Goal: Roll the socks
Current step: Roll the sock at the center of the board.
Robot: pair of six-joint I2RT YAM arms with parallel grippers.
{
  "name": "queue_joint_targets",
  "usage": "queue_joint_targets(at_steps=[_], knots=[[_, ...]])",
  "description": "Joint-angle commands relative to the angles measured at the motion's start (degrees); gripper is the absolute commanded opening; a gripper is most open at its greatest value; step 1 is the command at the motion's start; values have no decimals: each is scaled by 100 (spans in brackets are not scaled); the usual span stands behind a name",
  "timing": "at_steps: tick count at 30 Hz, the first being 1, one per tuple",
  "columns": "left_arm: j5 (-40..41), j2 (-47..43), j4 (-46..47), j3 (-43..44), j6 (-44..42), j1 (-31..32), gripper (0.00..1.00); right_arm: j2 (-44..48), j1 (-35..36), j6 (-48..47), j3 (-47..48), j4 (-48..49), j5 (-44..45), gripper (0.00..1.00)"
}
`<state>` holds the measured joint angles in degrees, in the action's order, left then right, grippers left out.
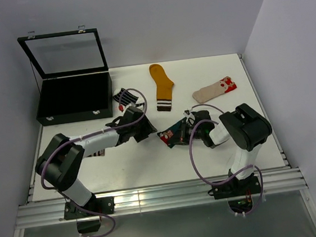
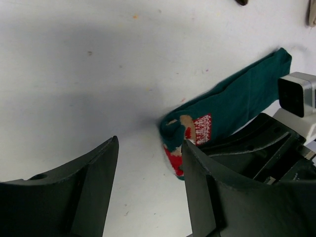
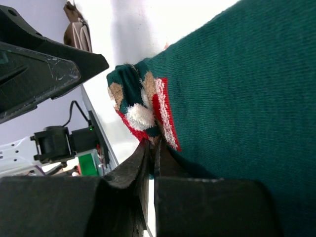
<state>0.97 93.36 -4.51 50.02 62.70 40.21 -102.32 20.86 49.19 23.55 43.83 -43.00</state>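
Observation:
A dark teal sock (image 1: 175, 135) with a red-white figure lies flat between my two grippers. My right gripper (image 3: 151, 143) is shut, pinching the sock's edge (image 3: 237, 98) just beside the figure. My left gripper (image 2: 149, 143) stands open over the bare table at the sock's figured end (image 2: 197, 129), with nothing between its fingers; its right finger (image 2: 202, 187) overlaps the red tip. From above, the left gripper (image 1: 151, 131) is just left of the sock and the right gripper (image 1: 189, 131) over part of it. Other socks lie behind: striped black-and-white (image 1: 126, 96), mustard (image 1: 162, 86), beige with a red-white end (image 1: 216, 90).
A black box (image 1: 74, 98) with its glass lid raised stands at the back left. A brown stripe-cuffed sock (image 3: 79, 29) lies near the left arm, partly hidden under it in the top view (image 1: 96, 153). White walls close in the table's sides.

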Motion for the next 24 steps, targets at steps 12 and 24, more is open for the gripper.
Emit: queue_joint_targets(at_steps=[12, 24], knots=[[-291, 832, 232, 702, 85, 181, 51, -385, -144, -59, -228, -551, 275, 0], [-352, 1219, -199, 1097, -56, 391, 23, -288, -144, -173, -167, -701, 380, 1]])
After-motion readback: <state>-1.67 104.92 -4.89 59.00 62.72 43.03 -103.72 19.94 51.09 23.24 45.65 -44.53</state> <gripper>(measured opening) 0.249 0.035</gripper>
